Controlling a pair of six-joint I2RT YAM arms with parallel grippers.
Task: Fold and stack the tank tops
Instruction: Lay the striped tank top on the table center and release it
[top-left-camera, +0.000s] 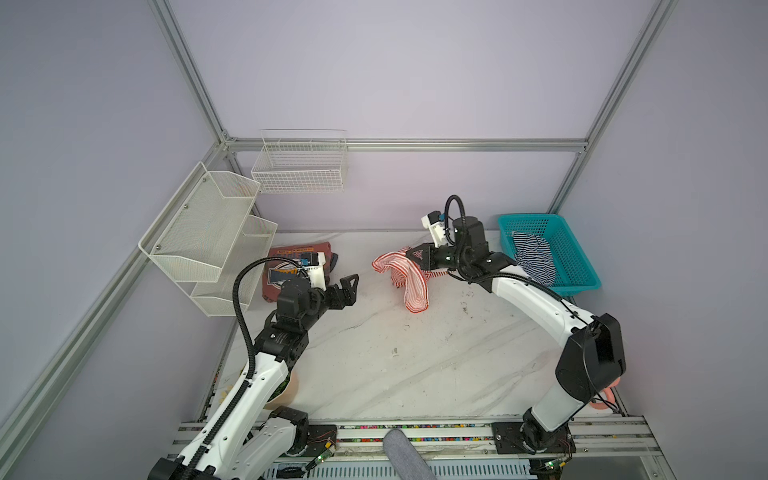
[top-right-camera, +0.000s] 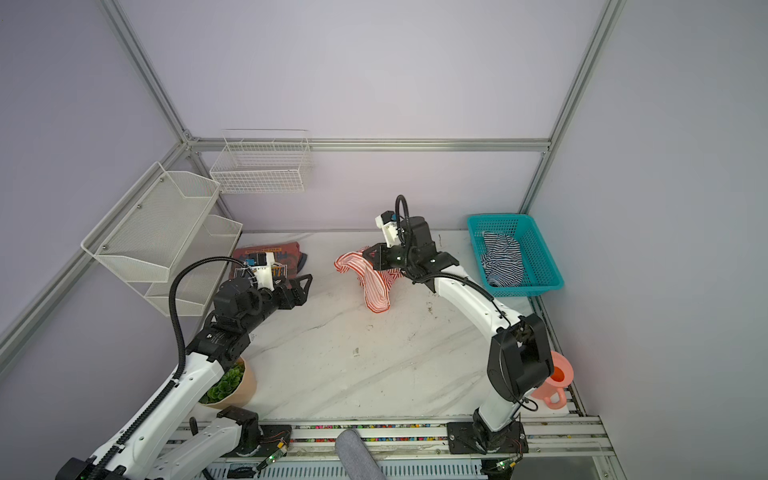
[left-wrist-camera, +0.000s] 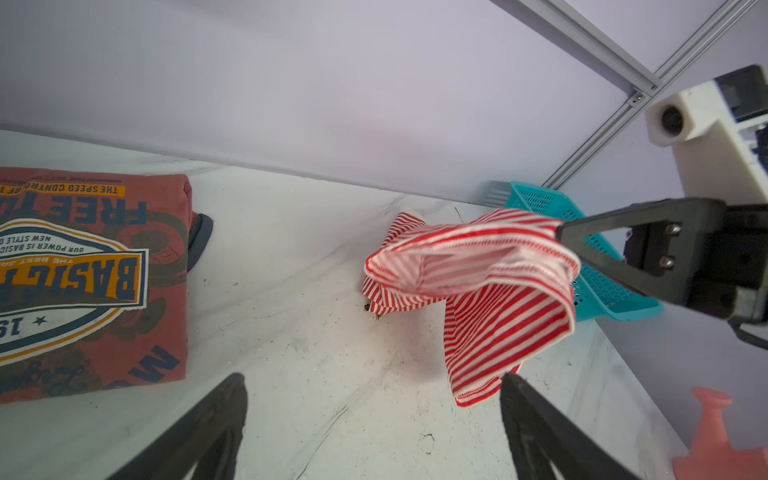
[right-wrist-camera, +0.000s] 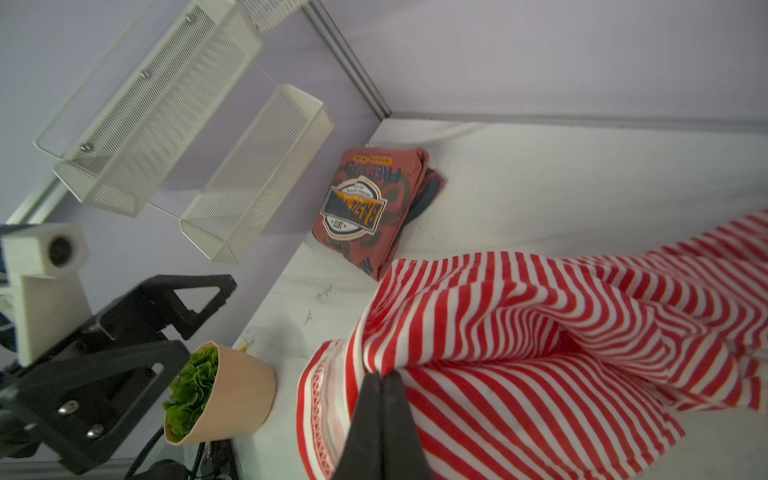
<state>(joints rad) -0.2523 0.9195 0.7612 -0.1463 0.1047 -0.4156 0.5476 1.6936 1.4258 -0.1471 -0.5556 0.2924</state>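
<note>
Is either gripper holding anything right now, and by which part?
Right gripper: shut on the red-and-white striped tank top, pinching a bunched fold near its pale trim. Left gripper: open, empty.

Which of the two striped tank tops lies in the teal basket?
The navy-and-white striped cloth tank top, crumpled inside the teal plastic basket. The red-and-white striped tank top is outside it, pinched by the shut right gripper.

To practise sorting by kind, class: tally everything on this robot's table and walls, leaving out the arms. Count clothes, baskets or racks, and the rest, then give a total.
Tank tops: 2 (red-striped tank top, navy-striped tank top)
Other clothes: 1 (rust-red printed garment)
Baskets and racks: 3 (teal basket, white wire basket, white mesh rack)
Potted plant: 1
Pink jug: 1
Total: 8
</note>
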